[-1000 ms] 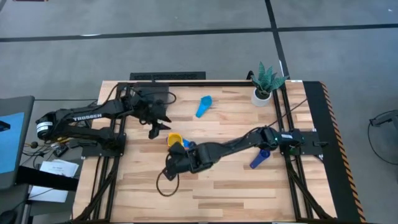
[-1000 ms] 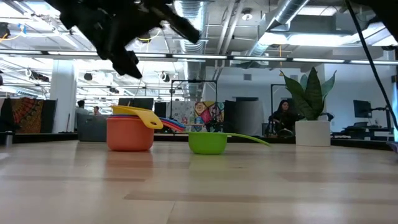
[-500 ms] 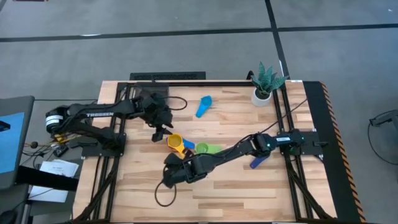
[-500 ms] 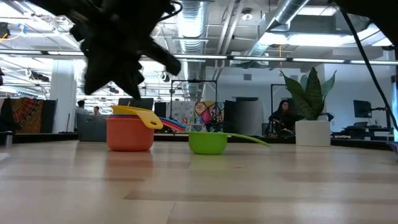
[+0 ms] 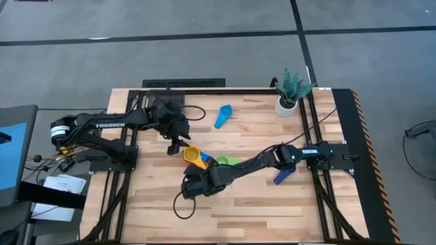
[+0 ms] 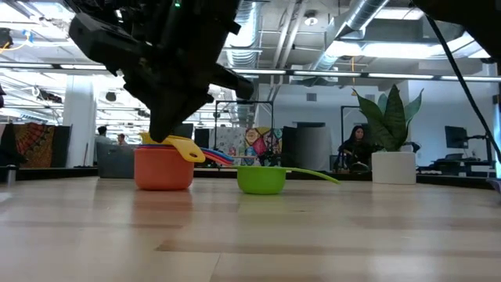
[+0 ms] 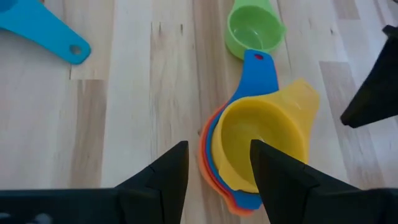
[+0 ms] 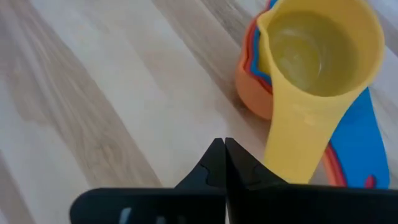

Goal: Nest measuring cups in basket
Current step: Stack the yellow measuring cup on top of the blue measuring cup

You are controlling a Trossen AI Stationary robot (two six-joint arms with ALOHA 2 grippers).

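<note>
Plastic cup stack (image 7: 249, 155), yellow on top, mid surface; green cup (image 7: 252, 30) beside. Light, stiff, slick: pinch flat handle. Left claw (image 7: 217, 168) part open above stack; right claw (image 8: 224, 163) closed, empty, near stack.

The left arm reaches in from the left edge of the high view toward the centre, its hand (image 5: 178, 141) sitting just left of centre, fingers pointing down and right. In its wrist view the two dark fingers (image 7: 166, 175) stand apart with a clear gap between them. The right arm stretches from the right side of the high view diagonally down-left, low and nearly straight, ending in its hand (image 5: 189, 186) below centre. In its wrist view the fingertips (image 8: 214, 165) are pressed together.
</note>
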